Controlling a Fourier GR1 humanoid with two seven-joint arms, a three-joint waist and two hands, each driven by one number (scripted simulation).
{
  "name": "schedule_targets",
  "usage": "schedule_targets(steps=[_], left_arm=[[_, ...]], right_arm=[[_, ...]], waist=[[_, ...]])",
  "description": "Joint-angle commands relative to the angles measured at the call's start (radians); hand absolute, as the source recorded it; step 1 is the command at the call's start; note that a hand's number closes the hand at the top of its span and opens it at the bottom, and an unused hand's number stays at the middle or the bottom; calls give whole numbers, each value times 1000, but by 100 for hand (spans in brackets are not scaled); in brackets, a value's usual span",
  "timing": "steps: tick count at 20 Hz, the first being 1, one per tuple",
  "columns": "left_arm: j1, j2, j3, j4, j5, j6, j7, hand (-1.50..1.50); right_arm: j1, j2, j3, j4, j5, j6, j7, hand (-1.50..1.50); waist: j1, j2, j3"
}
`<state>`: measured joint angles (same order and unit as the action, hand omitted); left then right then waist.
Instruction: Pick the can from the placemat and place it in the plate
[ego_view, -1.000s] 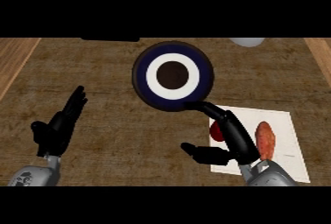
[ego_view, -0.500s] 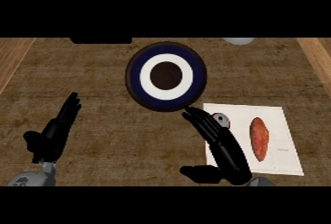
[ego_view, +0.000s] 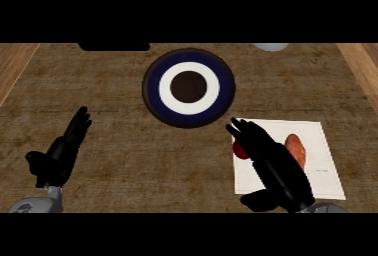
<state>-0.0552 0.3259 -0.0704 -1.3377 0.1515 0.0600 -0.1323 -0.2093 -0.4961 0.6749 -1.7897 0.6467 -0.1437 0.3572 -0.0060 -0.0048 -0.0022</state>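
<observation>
Red can (ego_view: 240, 149) beside open right hand (ego_view: 272, 162)

Counter top (ego_view: 111, 125): worn, matt brown wood look; smooth wood-grain strips at far left and far right edges. Plate (ego_view: 189, 87) ahead of right hand (ego_view: 277, 170): smooth, glazed look, dark blue and white rings, dark centre. Placemat (ego_view: 325, 165) under right hand: flat, matt white, paper-like. Both hands: matt black, plastic look; left hand (ego_view: 63, 152) the same. Forearms grey, dull.
</observation>
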Motion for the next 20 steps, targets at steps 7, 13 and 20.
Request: schedule_targets(steps=[7,13,20], left_arm=[[-24,-4,40,48,-1,-37,-18,0],[11,16,74,-5,-3,-88,-2,0],[-21,-75,36,24,-90,-11,-4,0]], right_arm=[[-116,66,-36,-76,2,399,362,-150],[-78,110,-56,-42,98,466,361,-150],[-95,196,-61,166,194,469,284,-150]], waist=[[8,5,1],[8,4,2],[10,5,2]])
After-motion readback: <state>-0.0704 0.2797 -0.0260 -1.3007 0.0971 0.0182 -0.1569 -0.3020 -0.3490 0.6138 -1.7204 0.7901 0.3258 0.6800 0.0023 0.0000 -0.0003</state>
